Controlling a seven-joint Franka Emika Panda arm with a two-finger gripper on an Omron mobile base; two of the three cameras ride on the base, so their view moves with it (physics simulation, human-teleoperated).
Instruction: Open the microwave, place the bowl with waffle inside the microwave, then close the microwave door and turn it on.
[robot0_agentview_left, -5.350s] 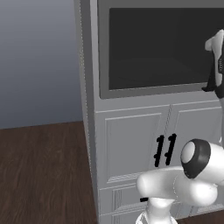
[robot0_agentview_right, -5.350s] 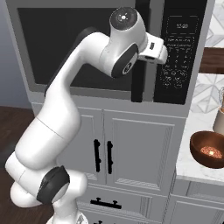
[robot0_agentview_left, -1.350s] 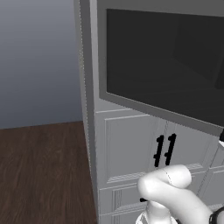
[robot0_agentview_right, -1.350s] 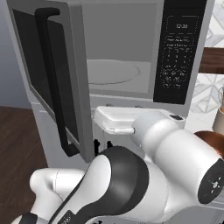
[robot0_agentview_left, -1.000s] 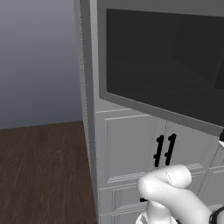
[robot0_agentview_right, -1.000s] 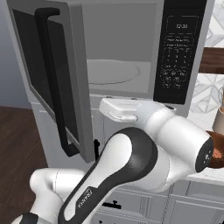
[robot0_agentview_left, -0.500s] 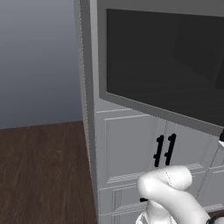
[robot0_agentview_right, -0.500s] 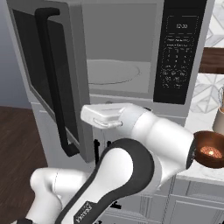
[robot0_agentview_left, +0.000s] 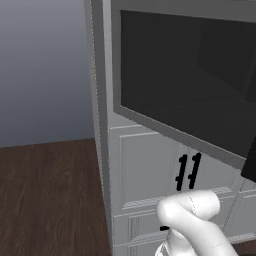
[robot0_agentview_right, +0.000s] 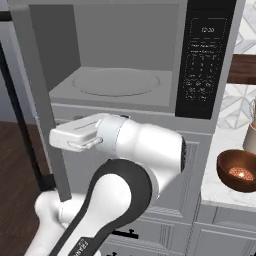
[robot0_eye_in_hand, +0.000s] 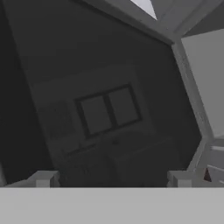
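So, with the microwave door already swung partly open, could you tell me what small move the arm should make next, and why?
Probably swing the claw left, against the inner side of the door, to push it wider. The microwave door stands only partly open, the microwave cavity holds no bowl, and the claw is open and holds nothing, so pushing the door further open seems due before fetching the bowl.

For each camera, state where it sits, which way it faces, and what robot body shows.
Left base view: behind-left, facing the open microwave door; white arm at the bottom.
Right base view: behind-right, facing the microwave cavity and the bowl; arm across the front.
Hand view: on the hand, facing the door's dark glass; open tool.
Both base views share the door.
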